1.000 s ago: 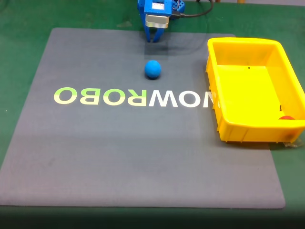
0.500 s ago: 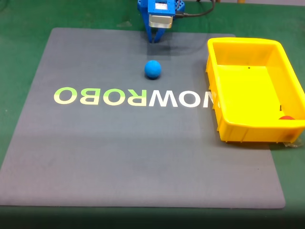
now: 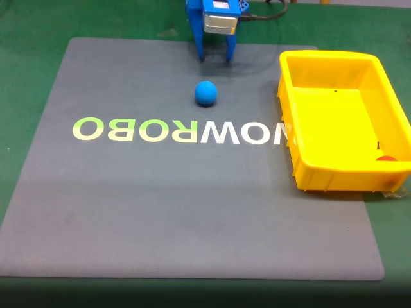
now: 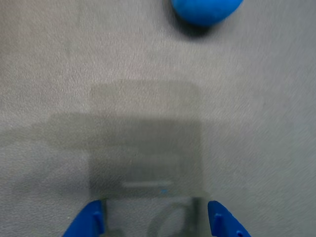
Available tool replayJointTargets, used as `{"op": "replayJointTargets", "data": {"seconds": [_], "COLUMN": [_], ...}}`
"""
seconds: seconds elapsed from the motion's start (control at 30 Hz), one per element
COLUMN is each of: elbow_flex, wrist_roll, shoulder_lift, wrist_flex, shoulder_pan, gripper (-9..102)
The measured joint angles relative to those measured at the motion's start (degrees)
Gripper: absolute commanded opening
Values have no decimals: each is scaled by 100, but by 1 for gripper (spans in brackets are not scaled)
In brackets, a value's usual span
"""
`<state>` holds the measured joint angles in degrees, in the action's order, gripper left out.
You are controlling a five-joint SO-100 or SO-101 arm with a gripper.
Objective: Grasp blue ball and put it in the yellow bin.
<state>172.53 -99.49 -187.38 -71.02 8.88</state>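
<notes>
Jaws spread wide and empty, the gripper hangs at twelve o'clock of the blue ball; move forward over it and down, straddling it evenly before closing.

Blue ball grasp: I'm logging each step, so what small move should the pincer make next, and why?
Probably ease the pincer forward and down toward the blue ball. Its jaws stand apart and empty near the far edge of the grey mat, and in the wrist view the ball lies ahead of the fingertips, slightly right of centre, so a small rightward correction may help.
</notes>
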Motion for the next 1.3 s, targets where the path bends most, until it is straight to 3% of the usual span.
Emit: {"op": "replayJointTargets", "data": {"seconds": [0.57, 0.87, 1.3], "elbow_flex": [-1942, -3111, -3937], "wrist_roll": [-141, 0, 44], "shoulder_lift": [3938, 5810, 7207], "wrist_flex": [2109, 2329, 2479], "shoulder_pan": [308, 396, 396], "gripper": [25, 25, 26]}}
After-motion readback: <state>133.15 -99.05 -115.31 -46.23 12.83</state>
